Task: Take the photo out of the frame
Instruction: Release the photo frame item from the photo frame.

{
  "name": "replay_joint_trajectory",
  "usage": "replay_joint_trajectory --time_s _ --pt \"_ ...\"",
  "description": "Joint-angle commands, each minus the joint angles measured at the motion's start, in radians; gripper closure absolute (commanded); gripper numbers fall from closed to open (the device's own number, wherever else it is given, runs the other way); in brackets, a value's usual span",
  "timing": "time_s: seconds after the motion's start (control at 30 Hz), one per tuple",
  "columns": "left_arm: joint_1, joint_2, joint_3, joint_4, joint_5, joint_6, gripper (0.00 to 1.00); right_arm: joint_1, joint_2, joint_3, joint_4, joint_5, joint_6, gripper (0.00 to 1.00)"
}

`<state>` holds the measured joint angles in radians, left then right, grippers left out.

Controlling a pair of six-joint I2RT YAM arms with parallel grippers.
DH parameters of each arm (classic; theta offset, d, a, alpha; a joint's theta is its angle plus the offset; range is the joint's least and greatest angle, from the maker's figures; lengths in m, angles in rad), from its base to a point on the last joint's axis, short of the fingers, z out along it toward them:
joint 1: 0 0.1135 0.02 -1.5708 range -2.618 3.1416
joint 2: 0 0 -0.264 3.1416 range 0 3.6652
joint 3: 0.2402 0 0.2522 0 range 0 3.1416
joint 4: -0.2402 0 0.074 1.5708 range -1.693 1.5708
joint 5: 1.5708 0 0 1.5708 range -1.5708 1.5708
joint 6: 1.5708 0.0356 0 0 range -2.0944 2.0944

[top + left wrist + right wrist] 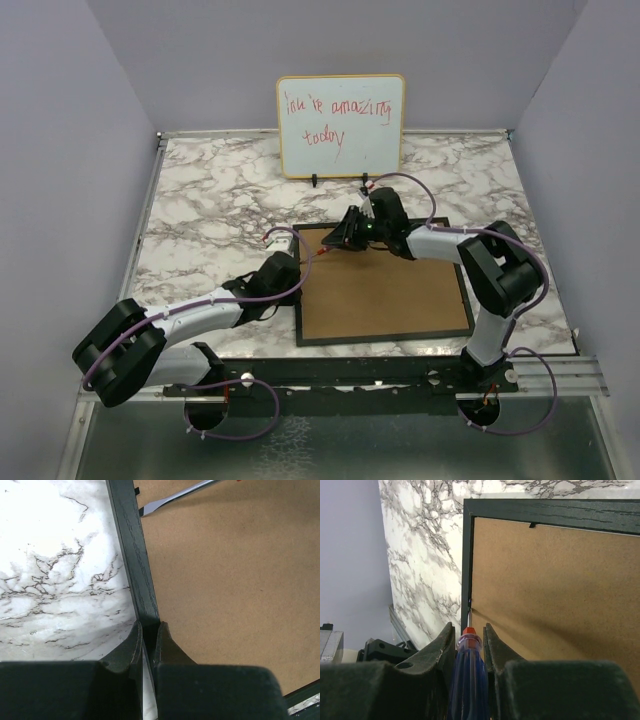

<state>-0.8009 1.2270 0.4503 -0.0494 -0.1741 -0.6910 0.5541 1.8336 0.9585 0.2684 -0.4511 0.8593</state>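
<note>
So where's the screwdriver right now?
Right wrist view: the blue-handled screwdriver sits in the right claw, its tip at the left rail of the thin black frame, beside the brown fibreboard back panel.

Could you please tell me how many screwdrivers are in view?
1. The screwdriver is clamped between the right fingers, its tip against the inner edge of the frame, beside the brown back panel. No other shows, though the arms could hide one.

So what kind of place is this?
Probably a robot test booth: plain lilac walls box in a marble-patterned tabletop, and the black-and-white left arm and right arm sit on a metal rail.
</note>
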Motion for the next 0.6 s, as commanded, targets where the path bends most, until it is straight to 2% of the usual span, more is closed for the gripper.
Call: replay_joint_trajectory --time_s 0.0,0.27,0.57 --pt "-0.02 0.033 -0.033 -0.12 0.082 0.042 1.0 -0.021 -0.034 -0.036 -0.015 0.093 -0.039 1.0" --pt "-0.021 0.032 -0.033 -0.125 0.078 0.038 1.0 -0.023 -0.077 -0.06 -0.006 0.128 -0.038 1.0" --pt "-0.021 0.045 -0.02 -0.129 0.08 0.041 1.0 0.005 -0.01 -0.077 0.079 0.097 -0.028 0.99"
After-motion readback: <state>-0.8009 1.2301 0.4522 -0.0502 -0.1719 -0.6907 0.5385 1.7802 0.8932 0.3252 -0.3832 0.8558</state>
